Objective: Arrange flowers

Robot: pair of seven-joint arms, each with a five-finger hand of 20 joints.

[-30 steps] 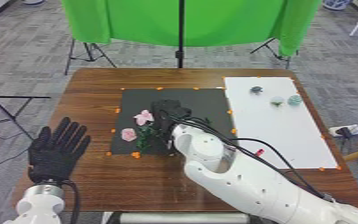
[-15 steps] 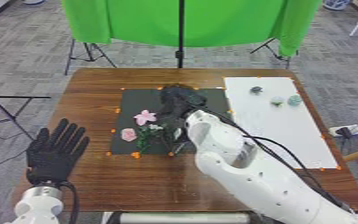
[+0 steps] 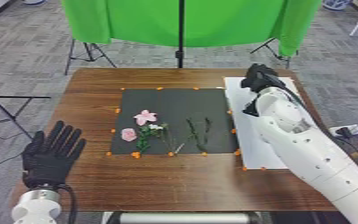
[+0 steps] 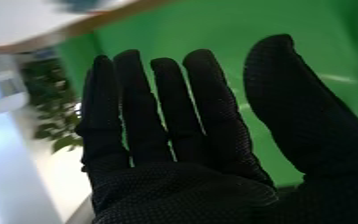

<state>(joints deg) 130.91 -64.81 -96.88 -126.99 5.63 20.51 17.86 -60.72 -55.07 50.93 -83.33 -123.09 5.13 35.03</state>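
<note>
In the head view, my right hand (image 3: 261, 79) is over the far part of the white sheet (image 3: 257, 145) on the right. Its fingers are straight and hold nothing, as the right wrist view of the hand (image 4: 189, 150) confirms. A pink lily-like flower (image 3: 145, 117), a pink rose-like flower (image 3: 128, 134) and a small white flower (image 3: 155, 127) lie on the black mat (image 3: 168, 100). Green stems (image 3: 193, 131) lie to their right. My left hand (image 3: 51, 157) rests open at the table's left side, fingers spread. My right arm covers much of the white sheet.
Orange markers (image 3: 136, 155) edge the black mat on the brown table (image 3: 140, 185). A green cloth (image 3: 131, 22) hangs beyond the far edge, and a blurred bluish-green thing (image 4: 79, 4) shows in the right wrist view.
My right hand has left the black mat and moved right over the white sheet, uncovering the white flower and green stems. The left hand has stayed nearly still.
</note>
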